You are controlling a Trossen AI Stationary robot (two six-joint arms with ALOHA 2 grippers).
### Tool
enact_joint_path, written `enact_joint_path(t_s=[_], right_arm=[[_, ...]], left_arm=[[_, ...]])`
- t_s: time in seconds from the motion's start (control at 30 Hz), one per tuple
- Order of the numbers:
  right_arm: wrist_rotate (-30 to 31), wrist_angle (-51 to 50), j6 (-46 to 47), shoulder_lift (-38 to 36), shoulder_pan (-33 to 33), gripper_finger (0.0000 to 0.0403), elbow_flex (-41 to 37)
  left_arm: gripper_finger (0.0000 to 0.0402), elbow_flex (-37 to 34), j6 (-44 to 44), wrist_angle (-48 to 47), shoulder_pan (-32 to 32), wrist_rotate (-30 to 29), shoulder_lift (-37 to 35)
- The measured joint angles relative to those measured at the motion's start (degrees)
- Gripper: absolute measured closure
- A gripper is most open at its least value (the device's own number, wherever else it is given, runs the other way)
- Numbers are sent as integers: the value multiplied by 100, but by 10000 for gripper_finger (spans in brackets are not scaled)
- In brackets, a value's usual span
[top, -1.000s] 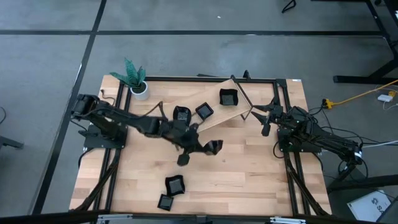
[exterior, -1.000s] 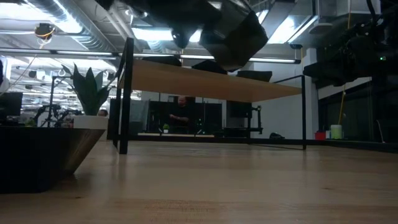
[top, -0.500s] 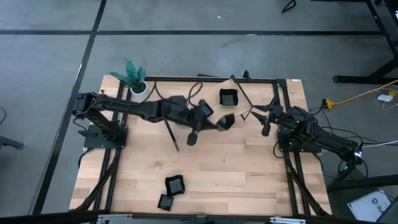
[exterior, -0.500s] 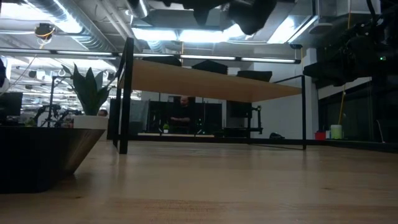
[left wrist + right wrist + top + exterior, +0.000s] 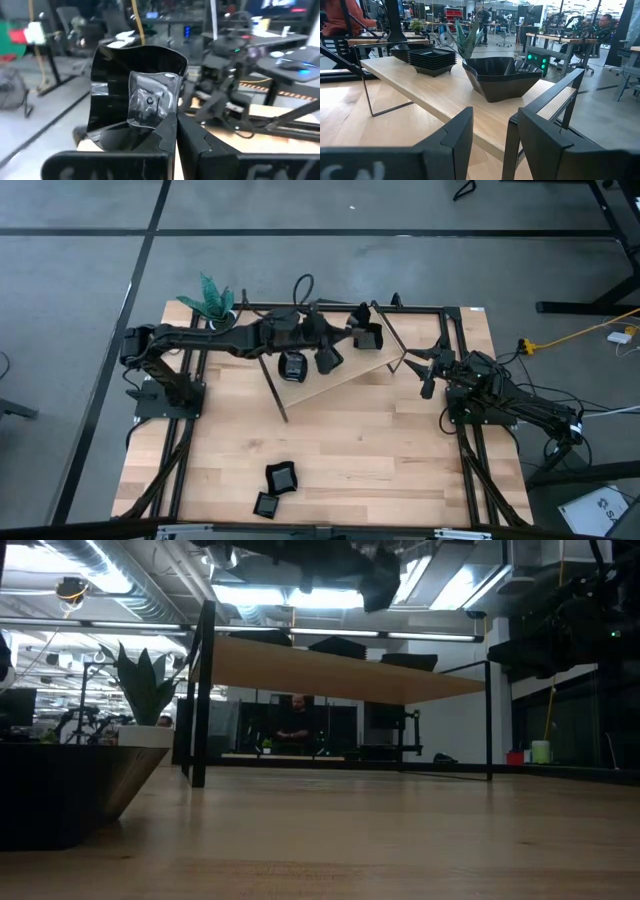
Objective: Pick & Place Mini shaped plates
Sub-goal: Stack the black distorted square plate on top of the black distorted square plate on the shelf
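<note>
My left gripper [image 5: 352, 330] reaches from the table's left over the raised wooden shelf [image 5: 352, 375] at the far side. It is shut on one mini shaped plate [image 5: 132, 95], a glossy black dish with a wavy rim. Three stacks of black plates [image 5: 292, 366], [image 5: 328, 360], [image 5: 370, 337] stand on the shelf. Two more plates [image 5: 282, 476], [image 5: 266, 505] lie on the table near its front edge. My right gripper [image 5: 430, 375] waits open at the right, level with the shelf's end, with nothing between its fingers [image 5: 455, 135]. My left gripper pinches the plate's rim at one edge [image 5: 167, 120] between its two fingers. The fingers come nearly level from the table's left. The plate stands on edge beyond the fingertips, its hollow side turned back toward the wrist, lifted clear above the shelf.
A white pot with a green plant [image 5: 216, 308] stands at the far left corner. A black metal frame [image 5: 300, 307] runs round the table's edges. The shelf stands on thin wire legs [image 5: 275, 395]. Bare wood lies between the shelf and the two near plates.
My left gripper has carried the plate from over the table's middle up and toward the far right, until it is above the shelf. It has tipped from slanting downward to nearly level. It stays shut on the plate.
</note>
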Motion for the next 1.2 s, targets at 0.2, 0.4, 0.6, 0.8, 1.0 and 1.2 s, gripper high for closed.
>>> enact_joint_path(t_s=[0.2,0.4,0.6,0.8,1.0,1.2], right_arm=[[0,2,0,1,-1,249,0],[-1,2,0,0,0,249,2],[-1,2,0,0,-2,249,0],[-1,2,0,0,0,249,0],[-1,2,0,0,0,249,0],[1,0,0,0,0,249,0]], left_arm=[[399,-7,-134,186,71,-491,426],[399,1,-332,602,1,-605,869],[398,-4,-358,604,-41,-865,967],[398,-4,-357,596,-50,-832,967],[395,-4,-490,500,29,-830,994],[377,-4,-491,479,28,-919,998]])
